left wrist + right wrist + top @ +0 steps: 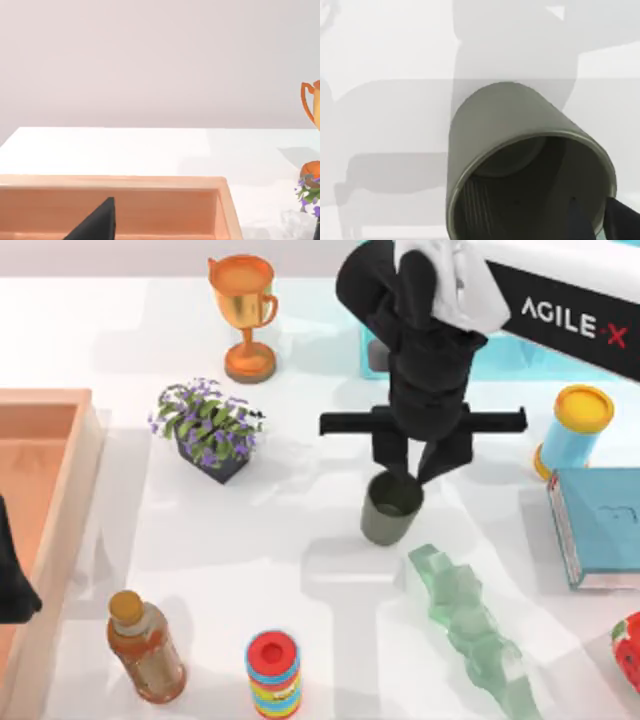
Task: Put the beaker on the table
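Note:
The beaker [390, 510], a small olive-grey cup with a dark inside, stands upright at the middle of the white table [300, 570], its base at or just above the surface. My right gripper [408, 472] comes down on it from above. In the right wrist view the beaker [510, 130] is close up, and the right gripper [597, 222] has one finger inside the rim and one outside, shut on the wall. My left gripper [12, 580] is parked at the left edge over the orange tray.
Around the beaker are a flower pot [210, 430], a trophy cup [245, 315], a green wavy block [470, 625], a bottle [148, 645] and a striped ring stack [273, 672]. A blue cylinder with yellow lid [575, 430] and a book [600, 525] lie right. The orange tray [55, 500] is left.

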`<state>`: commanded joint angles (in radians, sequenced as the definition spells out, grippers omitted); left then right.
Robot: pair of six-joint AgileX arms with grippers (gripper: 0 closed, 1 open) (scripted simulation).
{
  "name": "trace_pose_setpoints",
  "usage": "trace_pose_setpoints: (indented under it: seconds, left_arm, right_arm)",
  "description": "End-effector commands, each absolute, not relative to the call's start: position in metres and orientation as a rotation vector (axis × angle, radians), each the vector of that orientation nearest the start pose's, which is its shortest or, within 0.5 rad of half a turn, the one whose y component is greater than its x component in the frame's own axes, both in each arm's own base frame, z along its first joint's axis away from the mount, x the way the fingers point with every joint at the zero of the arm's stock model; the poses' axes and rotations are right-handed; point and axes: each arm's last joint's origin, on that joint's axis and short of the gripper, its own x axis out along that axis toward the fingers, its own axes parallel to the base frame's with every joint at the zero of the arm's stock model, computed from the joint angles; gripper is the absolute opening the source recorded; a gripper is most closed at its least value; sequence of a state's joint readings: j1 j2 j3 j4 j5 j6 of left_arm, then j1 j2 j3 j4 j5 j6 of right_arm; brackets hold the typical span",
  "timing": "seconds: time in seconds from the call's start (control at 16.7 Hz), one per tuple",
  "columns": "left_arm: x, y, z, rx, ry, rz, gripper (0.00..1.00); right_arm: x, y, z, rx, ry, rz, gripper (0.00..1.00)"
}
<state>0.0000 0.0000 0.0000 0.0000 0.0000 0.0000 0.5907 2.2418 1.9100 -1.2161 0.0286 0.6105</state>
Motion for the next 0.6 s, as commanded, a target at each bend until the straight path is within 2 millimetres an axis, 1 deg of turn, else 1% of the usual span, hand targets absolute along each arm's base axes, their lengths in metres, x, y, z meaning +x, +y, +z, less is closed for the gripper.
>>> trace_pose_setpoints:
  seconds: [0.48,0.54,0.6]
  left_arm:
    - [0.1057,-0.0012,0.16,0.0,0.0,0.0,1.0]
    - [0.1057,-0.0012,0.16,0.0,0.0,0.0,1.0]
    - [0.1057,-0.0012,0.16,0.0,0.0,0.0,1.0]
  right_arm:
    - [0.3659,0.2507,0.1847,0.002,1.538,-0.014,0.98]
    - [0.3659,0.2507,0.1847,0.002,1.538,-0.014,1.0]
    - [0.3659,0.2507,0.1847,0.002,1.538,-0.014,1.0]
